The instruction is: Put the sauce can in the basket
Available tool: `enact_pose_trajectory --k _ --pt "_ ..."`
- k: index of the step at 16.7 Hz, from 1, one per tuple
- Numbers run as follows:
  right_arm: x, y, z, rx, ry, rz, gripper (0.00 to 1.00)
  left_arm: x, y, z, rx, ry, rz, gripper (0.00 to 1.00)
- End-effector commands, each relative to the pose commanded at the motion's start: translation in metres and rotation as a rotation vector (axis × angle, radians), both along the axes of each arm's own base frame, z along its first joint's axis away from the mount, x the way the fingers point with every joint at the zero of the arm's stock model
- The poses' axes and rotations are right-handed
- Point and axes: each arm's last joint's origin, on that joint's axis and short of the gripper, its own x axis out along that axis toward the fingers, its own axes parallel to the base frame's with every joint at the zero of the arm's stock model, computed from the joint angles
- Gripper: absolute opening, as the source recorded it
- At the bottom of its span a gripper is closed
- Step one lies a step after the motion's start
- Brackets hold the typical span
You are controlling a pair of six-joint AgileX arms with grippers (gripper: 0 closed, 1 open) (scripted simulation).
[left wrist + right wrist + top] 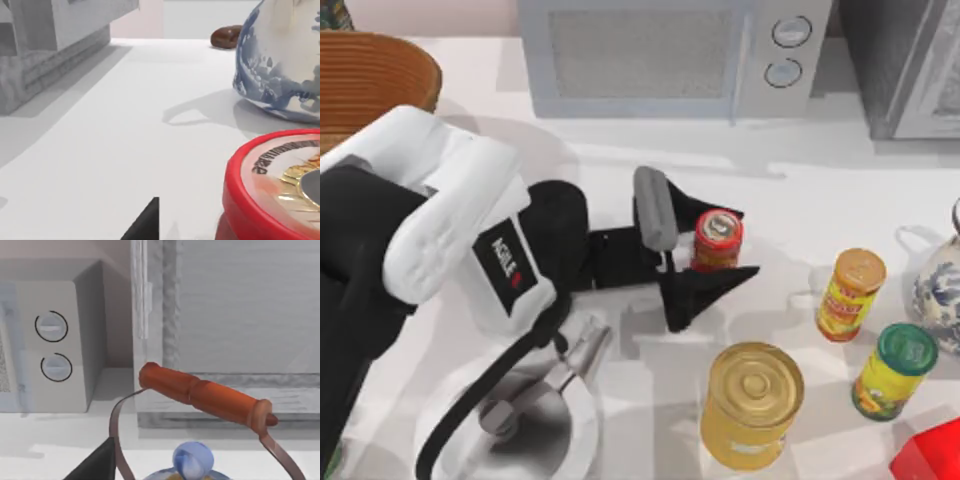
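Top view: left gripper (705,248) jaws spread, straddling sauce can (717,240) upright mid-desk, ready to clamp; basket (370,75) far left corner.
Left wrist view: can rim close, teapot (285,60) beyond.
Right wrist view: right gripper (95,465) in front of teapot, jaw state unclear.

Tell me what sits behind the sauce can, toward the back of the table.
Behind the sauce can lies bare white table, then the microwave at the back edge. The left gripper straddles the can, fingers open on either side. The table right under the can is bare.
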Motion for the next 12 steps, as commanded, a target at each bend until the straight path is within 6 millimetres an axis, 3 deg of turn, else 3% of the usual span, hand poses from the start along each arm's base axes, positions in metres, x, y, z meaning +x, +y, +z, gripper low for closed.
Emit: enact_pose_trajectory --k 7,12 --pt "0.0 0.0 0.0 0.0 0.0 0.0 1.0 0.0 0.0 0.0 0.0 0.0 0.0 0.02" --pt "0.0 0.0 0.0 0.0 0.0 0.0 1.0 0.0 0.0 0.0 0.0 0.0 0.0 0.0"
